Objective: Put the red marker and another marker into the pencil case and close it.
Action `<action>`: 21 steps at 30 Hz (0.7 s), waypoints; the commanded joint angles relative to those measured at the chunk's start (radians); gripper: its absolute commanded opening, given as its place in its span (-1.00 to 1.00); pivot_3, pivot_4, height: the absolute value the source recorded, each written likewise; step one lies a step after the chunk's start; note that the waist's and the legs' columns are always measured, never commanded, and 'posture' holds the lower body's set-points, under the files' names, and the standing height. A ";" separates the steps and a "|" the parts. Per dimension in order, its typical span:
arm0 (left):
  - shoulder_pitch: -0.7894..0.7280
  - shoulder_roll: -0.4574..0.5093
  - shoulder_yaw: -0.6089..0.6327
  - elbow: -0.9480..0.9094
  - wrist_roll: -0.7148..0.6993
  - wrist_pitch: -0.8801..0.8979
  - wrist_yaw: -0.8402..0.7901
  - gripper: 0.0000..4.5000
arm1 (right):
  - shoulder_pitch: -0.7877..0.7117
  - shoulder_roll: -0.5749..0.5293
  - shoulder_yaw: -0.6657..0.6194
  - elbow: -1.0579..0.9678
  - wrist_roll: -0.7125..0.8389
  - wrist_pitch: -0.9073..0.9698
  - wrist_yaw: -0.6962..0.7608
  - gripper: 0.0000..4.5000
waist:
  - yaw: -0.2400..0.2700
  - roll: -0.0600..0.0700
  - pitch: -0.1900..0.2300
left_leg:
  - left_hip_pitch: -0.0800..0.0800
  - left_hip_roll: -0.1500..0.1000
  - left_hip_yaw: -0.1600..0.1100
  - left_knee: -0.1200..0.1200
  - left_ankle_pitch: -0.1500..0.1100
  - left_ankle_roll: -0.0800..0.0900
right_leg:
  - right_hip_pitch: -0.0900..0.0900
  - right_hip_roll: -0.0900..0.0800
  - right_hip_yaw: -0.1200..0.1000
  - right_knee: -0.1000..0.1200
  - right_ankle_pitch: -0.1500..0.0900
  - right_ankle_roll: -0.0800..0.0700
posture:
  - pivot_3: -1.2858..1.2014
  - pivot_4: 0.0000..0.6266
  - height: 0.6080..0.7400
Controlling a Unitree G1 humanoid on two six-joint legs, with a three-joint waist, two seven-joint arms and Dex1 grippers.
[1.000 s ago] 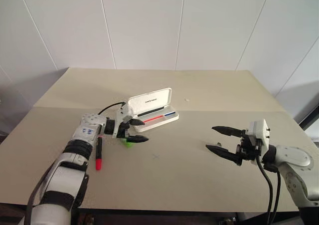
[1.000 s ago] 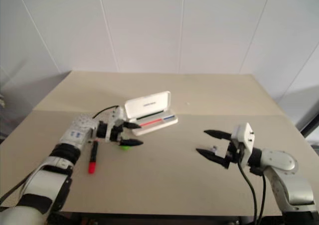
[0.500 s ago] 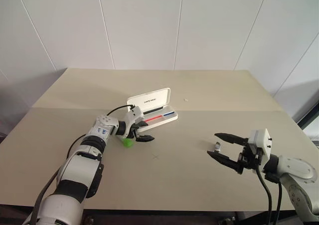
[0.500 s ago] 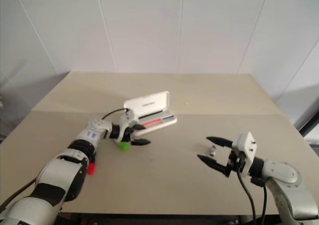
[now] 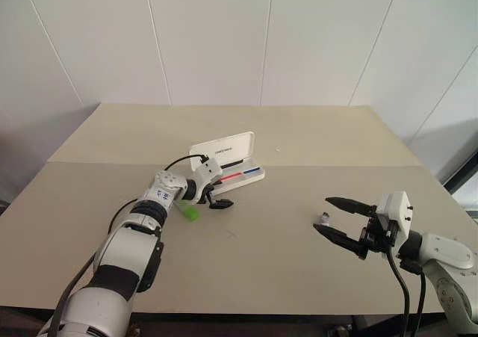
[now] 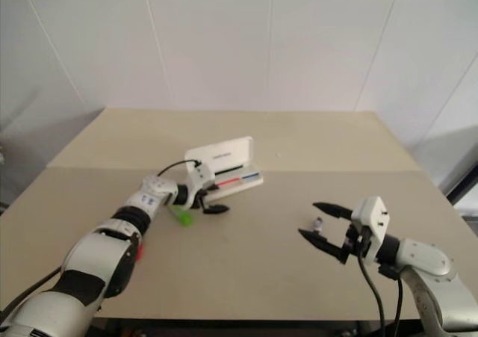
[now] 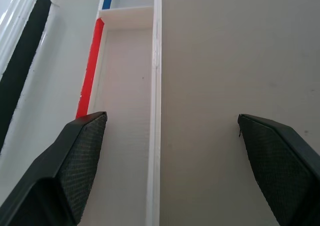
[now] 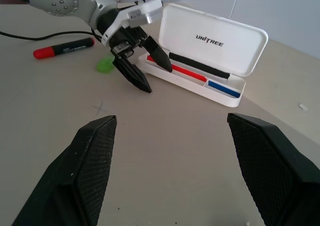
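A: Since a second ago the left end effector point(image 5: 214, 195) has gone forward from beside the markers to the near rim of the pencil case point(image 5: 225, 158), and the red marker point(image 8: 64, 48) is now hidden in the head views by that arm.

B: And the case itself?

A: Open on the surface point(image 5: 284, 247), lid upright, tray with its red and blue stripe facing us. No marker lies in it.

B: Where are the markers relative to that end effector?

A: Behind it, back toward the robot. The green highlighter point(image 5: 188, 212) sits just beside the wrist. The red marker lies farther out on the robot's left, its long axis running roughly along the forearm, red cap toward the robot.

B: Jaws?

A: Left spread wide, holding nothing, one finger over the tray. The right end effector point(image 5: 345, 218) is also wide open and empty, well apart on the right.

B: Nearer arm?

A: The left, clearly. It would need to draw back, I'd say.

B: Count?

A: One case, two markers, plus one small light-grey bit point(image 5: 326, 218) by the right fingers.
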 commanded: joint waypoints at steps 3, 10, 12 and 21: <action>-0.009 0.012 -0.009 0.020 0.040 0.035 0.050 0.72 | -0.020 -0.007 -0.016 -0.022 0.008 -0.012 -0.002 1.00 | -0.001 0.000 0.000 | 0.000 0.000 0.000 0.000 0.002 0.000 | 0.000 0.000 0.000 0.000 0.000 0.000 | 0.03 -0.52 1.00; -0.015 0.013 -0.001 0.014 0.035 0.043 0.052 -0.26 | -0.032 -0.010 -0.013 -0.013 0.006 -0.008 0.004 1.00 | -0.001 0.000 0.000 | 0.000 0.000 0.000 0.000 0.003 0.000 | 0.000 0.000 0.000 0.000 0.002 0.000 | 0.03 -0.52 1.00; -0.015 0.017 0.001 0.011 0.036 0.039 0.044 -0.52 | -0.039 -0.011 -0.009 -0.008 0.005 -0.007 0.005 1.00 | 0.000 0.000 0.000 | 0.000 0.000 0.000 0.000 0.003 0.000 | 0.000 0.000 0.000 -0.001 0.002 0.000 | 0.03 -0.52 1.00; -0.007 0.048 0.012 -0.025 0.018 -0.004 -0.046 -0.99 | -0.057 -0.010 0.001 0.001 0.003 -0.003 0.011 1.00 | 0.001 0.000 0.000 | 0.000 0.000 0.000 -0.002 0.002 0.000 | -0.001 0.000 0.000 -0.001 0.002 0.000 | 0.03 -0.52 1.00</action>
